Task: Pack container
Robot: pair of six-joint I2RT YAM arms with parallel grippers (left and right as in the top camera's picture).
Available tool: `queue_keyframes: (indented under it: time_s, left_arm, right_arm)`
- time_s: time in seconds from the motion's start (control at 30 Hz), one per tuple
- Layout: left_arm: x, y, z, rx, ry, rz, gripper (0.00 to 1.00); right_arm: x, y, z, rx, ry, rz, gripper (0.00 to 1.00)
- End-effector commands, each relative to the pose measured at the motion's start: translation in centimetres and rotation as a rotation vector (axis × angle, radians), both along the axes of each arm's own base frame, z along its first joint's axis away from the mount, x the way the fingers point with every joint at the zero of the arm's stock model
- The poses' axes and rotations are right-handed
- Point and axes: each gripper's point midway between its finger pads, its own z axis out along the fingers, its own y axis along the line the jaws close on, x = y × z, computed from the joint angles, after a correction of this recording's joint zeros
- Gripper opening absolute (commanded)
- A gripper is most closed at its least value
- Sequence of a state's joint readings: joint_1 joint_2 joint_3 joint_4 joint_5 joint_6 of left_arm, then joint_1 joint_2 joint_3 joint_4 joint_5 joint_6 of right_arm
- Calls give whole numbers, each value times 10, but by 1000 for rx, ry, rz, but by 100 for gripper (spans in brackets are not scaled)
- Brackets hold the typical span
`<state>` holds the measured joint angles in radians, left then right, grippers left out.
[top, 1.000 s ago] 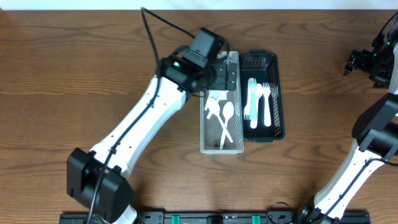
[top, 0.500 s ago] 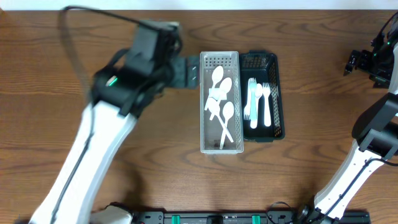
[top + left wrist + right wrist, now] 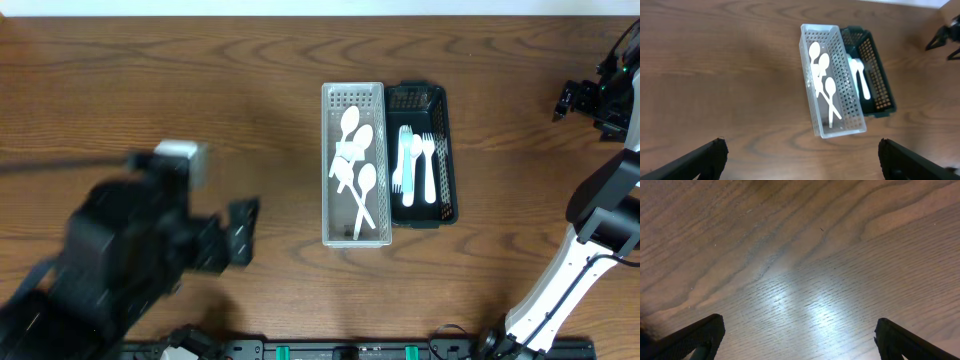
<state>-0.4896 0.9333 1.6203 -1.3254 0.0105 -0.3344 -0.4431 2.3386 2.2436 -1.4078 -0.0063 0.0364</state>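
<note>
A clear perforated container [image 3: 354,238] holds several white spoons [image 3: 354,160] at the table's middle. A dark green basket [image 3: 447,150] stands right beside it with white forks [image 3: 414,165]. Both show in the left wrist view, the clear container [image 3: 812,117] in front and the green basket [image 3: 885,92] behind it. My left gripper [image 3: 240,232] is open and empty, raised high at the left, well away from the containers and blurred. My right gripper [image 3: 580,100] is at the far right edge, open and empty over bare wood [image 3: 800,270].
The brown wooden table [image 3: 200,100] runs across the whole view. A black rail [image 3: 360,350] lies along the front edge. The right arm's white links [image 3: 590,240] stand at the right side.
My left arm has swung away from the clear container, moving left and toward the front of the table. The spoons stay in the container. The right arm has not moved.
</note>
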Motion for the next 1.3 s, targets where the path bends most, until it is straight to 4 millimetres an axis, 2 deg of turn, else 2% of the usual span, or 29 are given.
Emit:
queue_keyframes:
  time_s: [0.0,0.37,0.53,0.7,0.83,0.97,1.17,1.27]
  left_arm:
    - [-14,10,0,-18,1,34,98]
    - [-45,27,-24,48,117,35,98]
    - [-45,27,-24,59,116,27,98]
    - [-34,21,-18,145,19,-91,98]
    - [-20,14,-20,218,-55,-174,98]
    - [1,18,-25,238,-147,-145,98]
    - [18,-2,-42,205,-423,-300,98]
    - [27,2,-62,203,-525,-280,98]
  right_arm:
    - [0,-1,4,-6,-8,2,99]
    - [0,-1,4,-6,-8,2,99]
    - [0,-1,4,-6,-8,2,99]
    - [0,-1,4,-6,-8,2,99]
    - [0,-1,4,-7,-8,2,99]
    - [0,-1,4,-7,-8,2,99]
    - [0,-1,4,-6,-8,2,99]
    - [0,-1,4,-6,-8,2,99]
